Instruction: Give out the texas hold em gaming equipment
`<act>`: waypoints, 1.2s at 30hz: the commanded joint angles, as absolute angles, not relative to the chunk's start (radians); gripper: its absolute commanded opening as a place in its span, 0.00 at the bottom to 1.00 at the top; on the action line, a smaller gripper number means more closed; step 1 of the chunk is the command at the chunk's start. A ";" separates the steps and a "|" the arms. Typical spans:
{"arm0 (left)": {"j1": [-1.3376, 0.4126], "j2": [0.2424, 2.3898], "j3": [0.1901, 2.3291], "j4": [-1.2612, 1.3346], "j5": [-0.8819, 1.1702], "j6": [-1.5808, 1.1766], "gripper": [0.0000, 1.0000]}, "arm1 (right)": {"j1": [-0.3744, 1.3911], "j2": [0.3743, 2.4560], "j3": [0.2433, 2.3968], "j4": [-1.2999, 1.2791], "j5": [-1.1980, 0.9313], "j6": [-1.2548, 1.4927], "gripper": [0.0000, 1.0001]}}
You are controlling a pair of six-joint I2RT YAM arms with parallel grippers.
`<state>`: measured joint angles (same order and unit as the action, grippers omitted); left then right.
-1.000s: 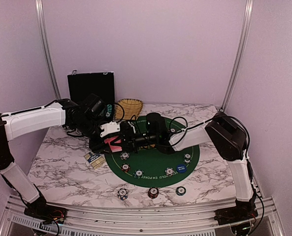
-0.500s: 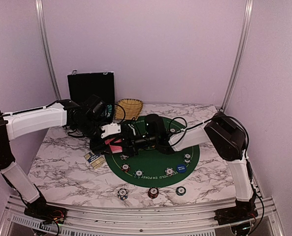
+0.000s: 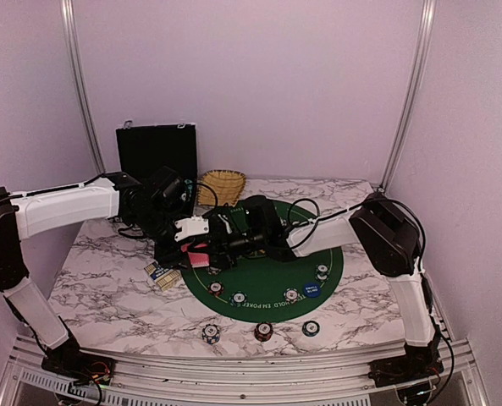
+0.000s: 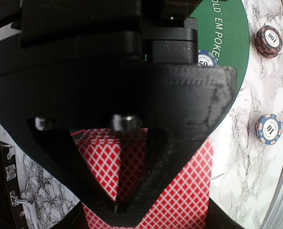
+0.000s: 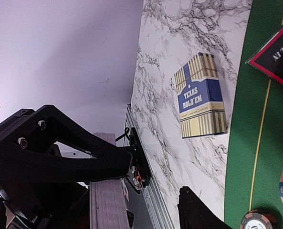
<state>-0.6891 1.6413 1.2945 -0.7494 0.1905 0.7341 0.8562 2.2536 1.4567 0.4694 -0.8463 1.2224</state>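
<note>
Now: left jaws (image 4: pixel 127 207) clenched on red-checked card deck (image 4: pixel 186 191), held over left edge of mat (image 4: pixel 227 28). Right jaws (image 5: pixel 155 176) parted, empty, just beside deck, facing it; nearer arm for peeling a card. Readable: box (image 5: pixel 201 95) "TEXAS HOLD'EM" on desk (image 5: pixel 170 119); triangle (image 5: pixel 275 57) "ALL IN"; chips (image 4: pixel 267 40) "100", "50", "10".

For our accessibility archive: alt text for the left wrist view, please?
The right gripper, in front of red-checked playing cards held by the left one, fills the frame. Right of it, one poker chip sits on the green mat and two on the marble table.
</note>
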 commanded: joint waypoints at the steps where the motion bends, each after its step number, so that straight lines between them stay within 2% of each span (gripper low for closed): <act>1: -0.694 1.634 1.331 -0.773 0.179 0.740 0.07 | 0.856 2.249 1.502 0.360 -0.823 1.140 0.56; 3: -0.694 1.633 1.332 -0.777 0.177 0.739 0.07 | 0.852 2.243 1.501 0.337 -0.821 1.124 0.55; 7: -0.693 1.625 1.326 -0.780 0.159 0.741 0.07 | 0.840 2.219 1.472 0.337 -0.823 1.117 0.48; 14: -0.692 1.627 1.320 -0.781 0.145 0.736 0.07 | 0.833 2.186 1.452 0.322 -0.833 1.096 0.42; 22: -0.689 1.627 1.315 -0.781 0.143 0.729 0.06 | 0.821 2.145 1.401 0.344 -0.843 1.098 0.41; 30: -0.682 1.640 1.324 -0.781 0.159 0.721 0.05 | 0.829 2.131 1.402 0.380 -0.858 1.099 0.67; 36: -0.683 1.644 1.333 -0.782 0.175 0.709 0.05 | 0.859 2.195 1.465 0.406 -0.870 1.133 0.72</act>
<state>-0.6868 1.6417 1.2953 -0.7731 0.1497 0.7208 0.8333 2.1662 1.3930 0.3664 -0.8528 1.1133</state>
